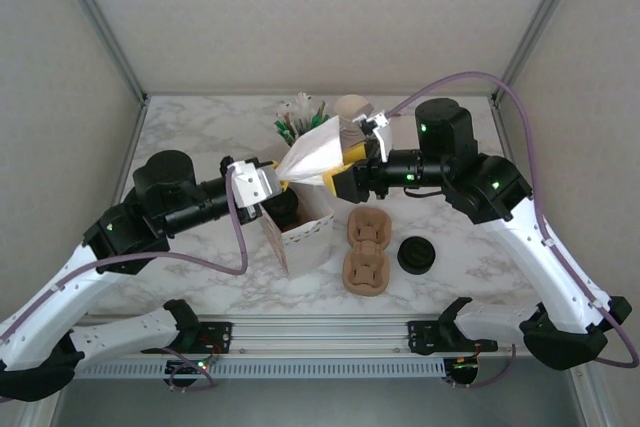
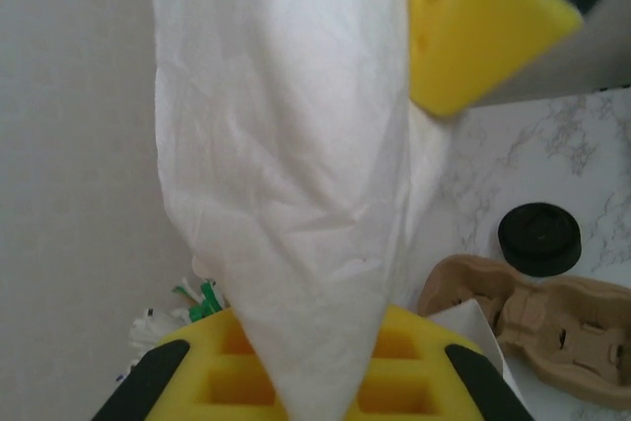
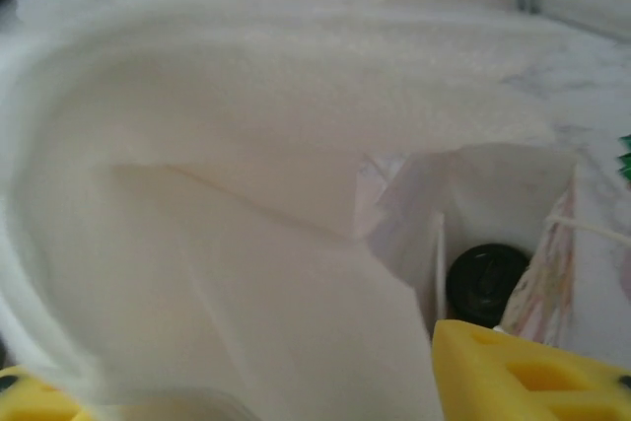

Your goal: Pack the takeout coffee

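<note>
While inside 1 bag (image 1: 305, 242), 1 takeout coffee (image 3: 483, 281).

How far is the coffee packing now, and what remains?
Done: the takeout coffee, its black lid showing, sits in the white paper bag. In hand: the left gripper pinches a white napkin; the right gripper stands open. Left: napkin into the bag, probably.
</note>
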